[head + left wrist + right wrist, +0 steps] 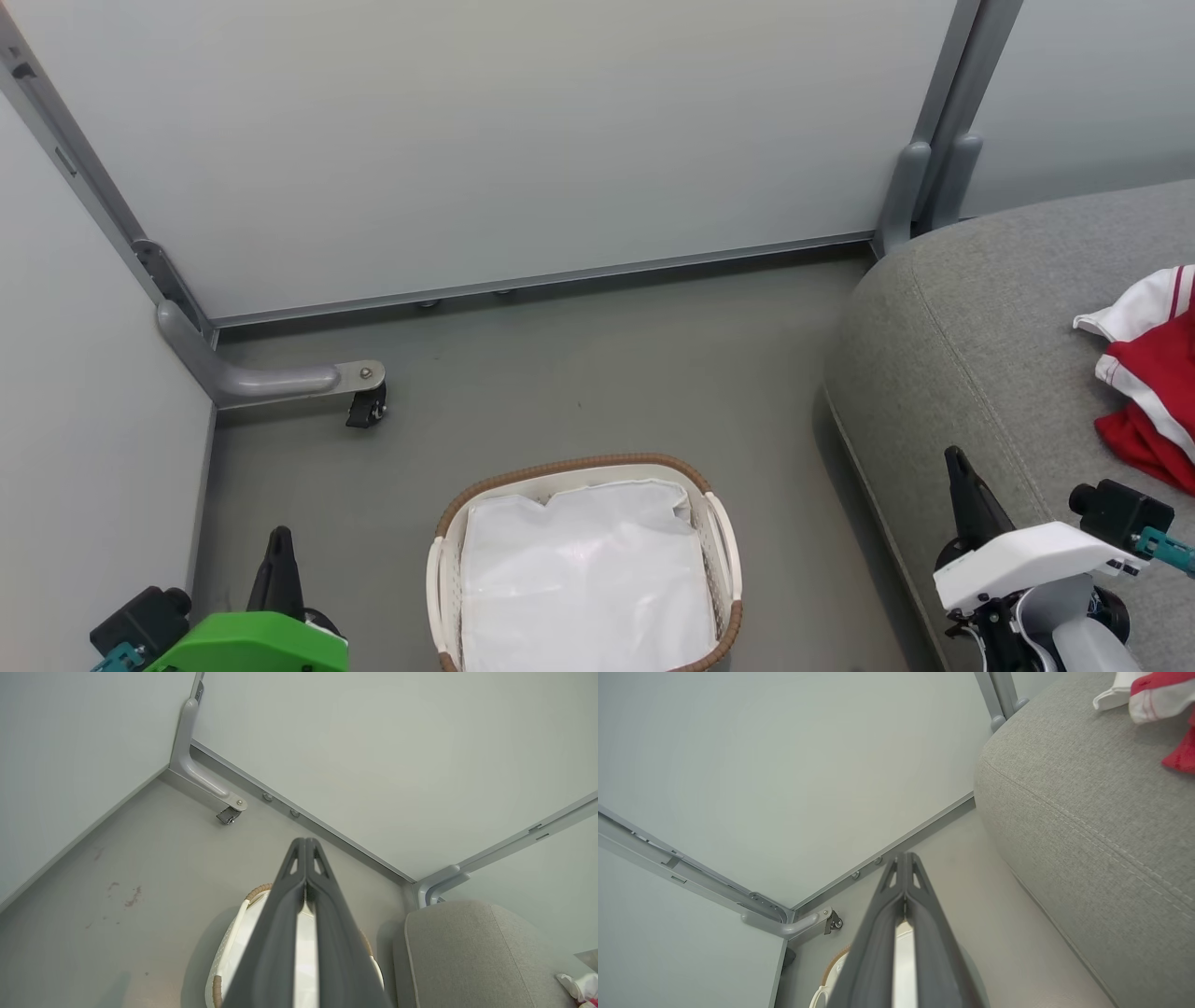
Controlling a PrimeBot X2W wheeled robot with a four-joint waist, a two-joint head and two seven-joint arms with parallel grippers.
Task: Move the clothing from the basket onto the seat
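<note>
Lying on the grey seat point(980, 327) at the right of the head view, the clothing point(1153, 373) is a crumpled red heap with a white sleeve and red-striped trim. The picture's right edge cuts it off (so how much of it there is cannot be told). The basket point(579, 465) stands on the grey floor point(607, 373) near the seat's rounded corner, apart from it. Its brown woven rim runs around a white liner cloth point(588, 579) that covers its inside. The left gripper point(278, 546), on a green housing, hangs at the lower left beside the basket, its two dark fingers pressed together with tips meeting, gripping nothing. The right gripper point(954, 457), on a white housing, shows against the seat's front edge, likewise closed tight on nothing and apart from the clothing. Behind, pale partition panels point(513, 140) meet in a corner. A grey foot with a black caster point(366, 408) rests on the floor beyond the basket, to its left.
</note>
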